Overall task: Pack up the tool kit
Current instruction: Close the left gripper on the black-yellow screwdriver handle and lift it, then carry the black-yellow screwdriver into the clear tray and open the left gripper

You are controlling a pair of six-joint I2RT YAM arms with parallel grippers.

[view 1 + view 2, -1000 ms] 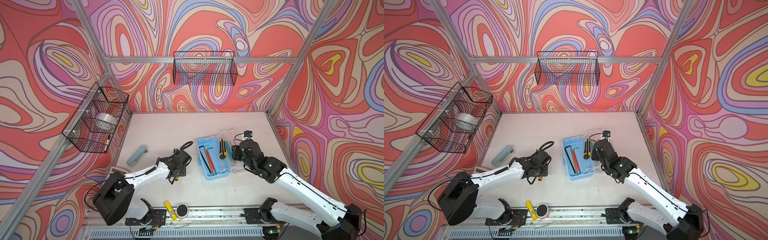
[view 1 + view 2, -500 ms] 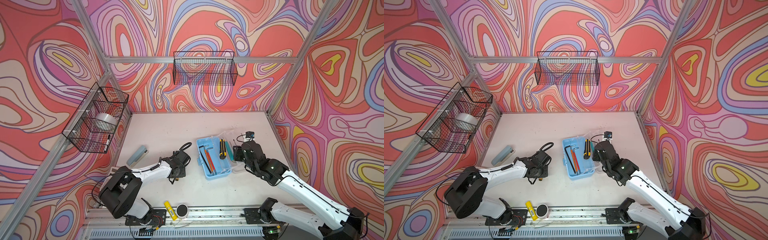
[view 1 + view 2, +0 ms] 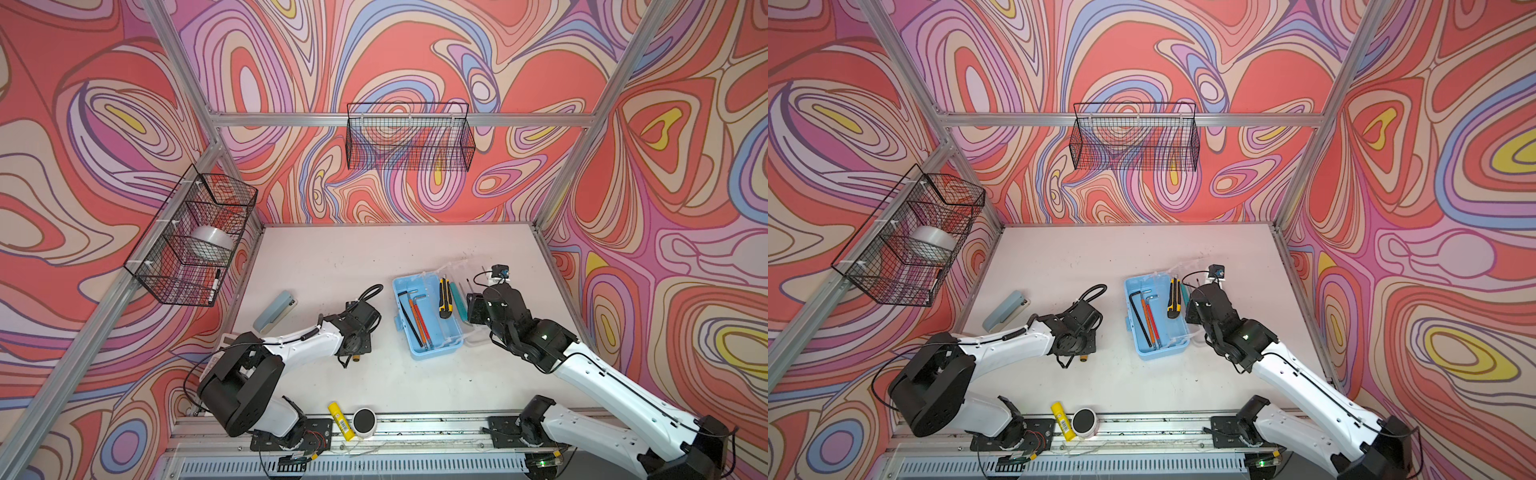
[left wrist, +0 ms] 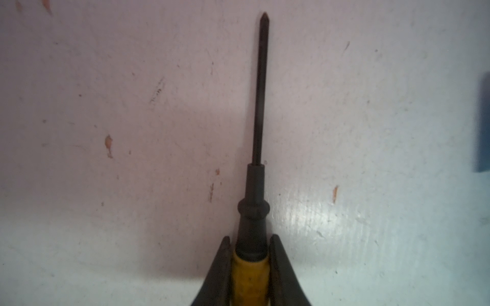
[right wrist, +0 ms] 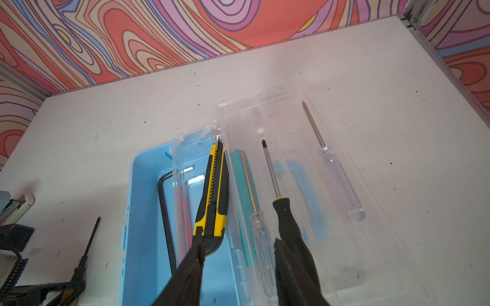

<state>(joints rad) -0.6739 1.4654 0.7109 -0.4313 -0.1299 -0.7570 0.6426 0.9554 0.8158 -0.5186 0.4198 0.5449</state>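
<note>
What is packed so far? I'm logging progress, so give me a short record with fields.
case: light-blue case, open, clear lid laid flat beside it
in case: hex keys, utility knife
on lid: black-handled screwdriver, two clear-handled screwdrivers
left gripper: closed on yellow-handled screwdriver, down on the table
right gripper: open, above the lid
not part of kit: stapler, left on the table
</note>
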